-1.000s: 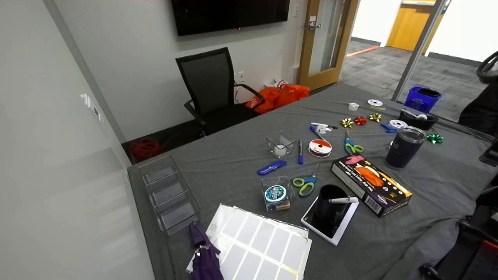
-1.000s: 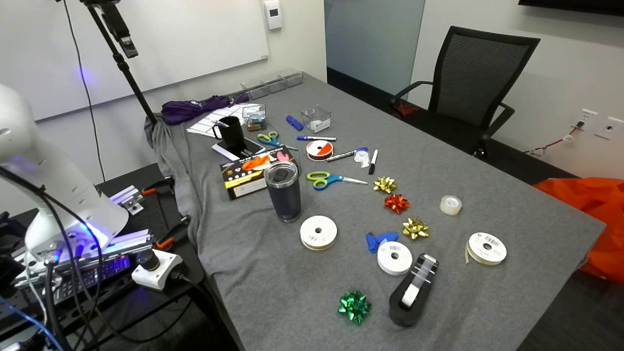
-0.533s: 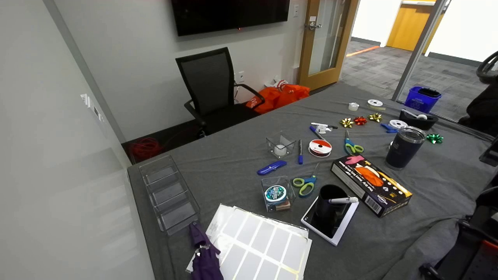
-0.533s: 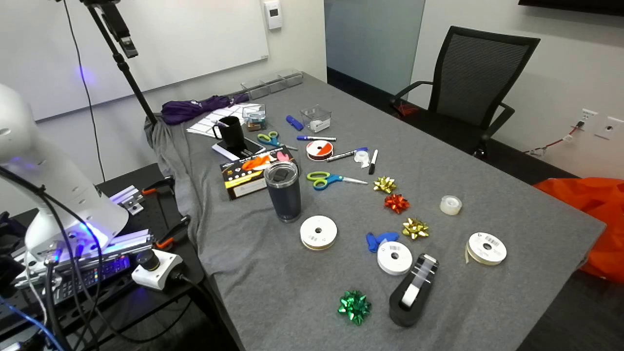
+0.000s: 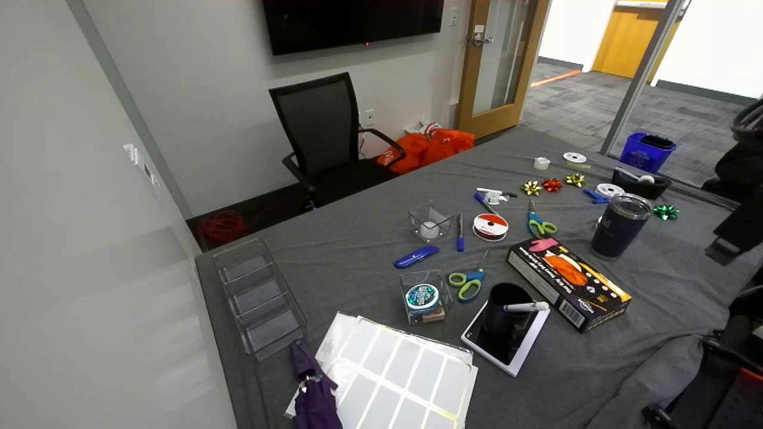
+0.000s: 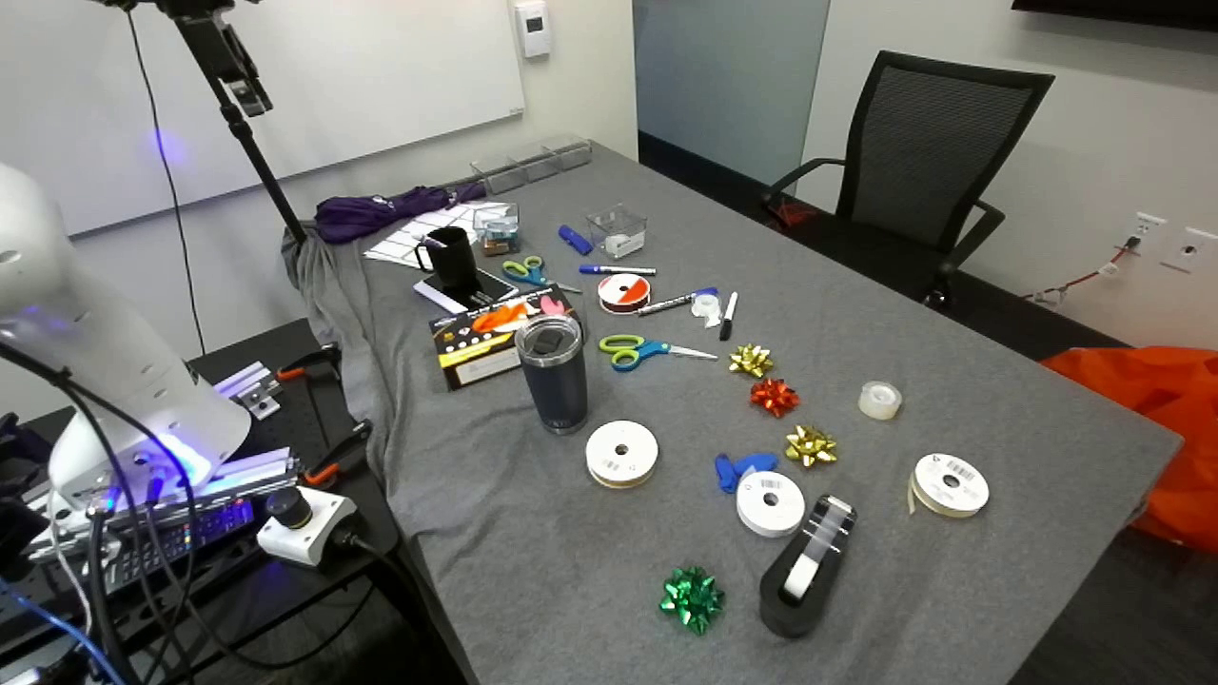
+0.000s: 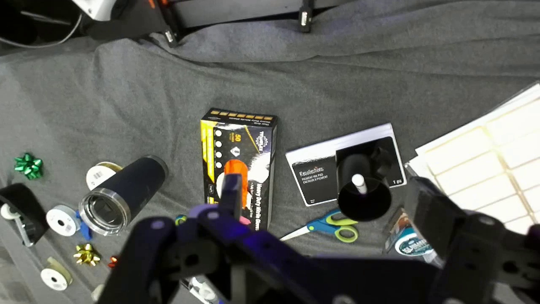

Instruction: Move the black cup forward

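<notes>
The black cup (image 5: 499,316) stands upright on a flat white-edged ink pad (image 5: 526,351), with a white marker (image 5: 526,307) leaning in it. In an exterior view the cup (image 6: 451,259) shows a handle on its side. In the wrist view I look down on the cup (image 7: 351,169); its opening faces me, and the marker's end shows inside. My gripper (image 7: 329,192) is open and empty, its fingers wide apart above the table, with the cup seen between them. One of its fingers (image 5: 725,250) shows at the right edge of an exterior view, well apart from the cup.
Beside the ink pad lies a black glove box (image 5: 566,283), with a dark tumbler (image 5: 617,229) behind it. Scissors (image 5: 468,280), a clear box with a round tin (image 5: 422,298) and white label sheets (image 5: 393,375) lie around the cup. Spools and bows are farther off.
The gripper has come a little farther into the exterior view from the right edge and shifted slightly. The cup, marker and ink pad have not moved.
</notes>
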{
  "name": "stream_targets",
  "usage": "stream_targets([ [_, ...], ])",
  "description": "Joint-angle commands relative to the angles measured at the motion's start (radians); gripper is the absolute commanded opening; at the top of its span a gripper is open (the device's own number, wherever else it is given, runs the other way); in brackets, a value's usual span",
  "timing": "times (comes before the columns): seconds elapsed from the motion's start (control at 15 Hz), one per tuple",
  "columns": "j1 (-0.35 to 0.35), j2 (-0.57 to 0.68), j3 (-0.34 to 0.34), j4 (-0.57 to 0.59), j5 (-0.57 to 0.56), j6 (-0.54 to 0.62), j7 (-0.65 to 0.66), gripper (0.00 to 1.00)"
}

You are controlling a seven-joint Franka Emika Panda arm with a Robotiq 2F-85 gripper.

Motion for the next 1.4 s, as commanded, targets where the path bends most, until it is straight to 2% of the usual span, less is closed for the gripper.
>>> stream_targets([
  [0.0, -0.018, 0.039, 0.038, -0.034, 0.073, 0.116, 0.144, 1.00],
  [0.27, -0.015, 0.119, 0.030, -0.061, 0.121, 0.261, 0.245, 1.00],
  [0.6, -0.012, 0.270, 0.021, -0.092, 0.106, 0.473, 0.314, 1.00],
  [0.8, 0.004, 0.335, 0.010, -0.121, 0.094, 0.549, 0.331, 1.00],
  [1.13, 0.038, 0.396, -0.013, -0.190, 0.093, 0.669, 0.281, 1.00],
  [1.33, 0.021, 0.453, 0.007, -0.190, 0.053, 0.732, 0.327, 1.00],
])
